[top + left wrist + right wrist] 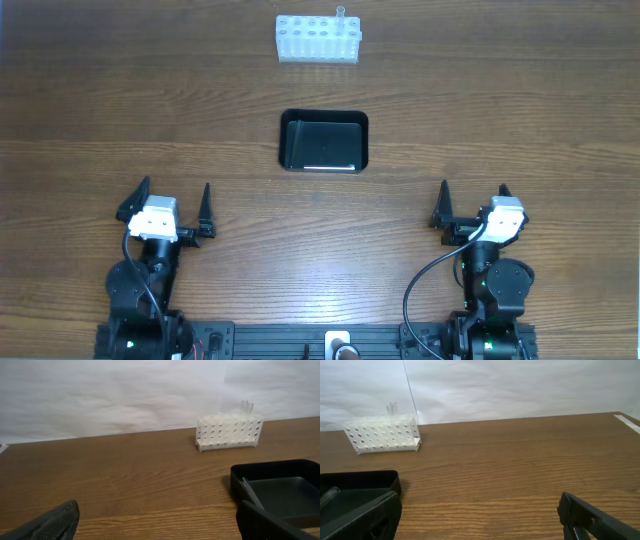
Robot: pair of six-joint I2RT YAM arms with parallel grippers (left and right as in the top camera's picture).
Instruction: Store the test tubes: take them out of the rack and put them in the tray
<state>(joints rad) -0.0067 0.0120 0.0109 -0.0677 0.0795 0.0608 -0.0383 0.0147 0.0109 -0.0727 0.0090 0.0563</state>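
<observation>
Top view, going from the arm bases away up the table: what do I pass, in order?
Open left gripper and open right gripper, level with each other → black rectangular tray → white perforated rack, with a clear test tube standing at its right end.

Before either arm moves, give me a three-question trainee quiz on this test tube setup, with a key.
1. True or false: the left gripper and the right gripper are both open and hold nothing.
2. Multiple choice: where does the black tray lie? A) nearer the robot than the white rack; B) farther from the robot than the rack; C) on top of the rack.
3. Fill in: the test tube standing up out of the rack is in the half of the rack on the robot's ___ side.

Key: 1 true; 2 A; 3 right.
</observation>
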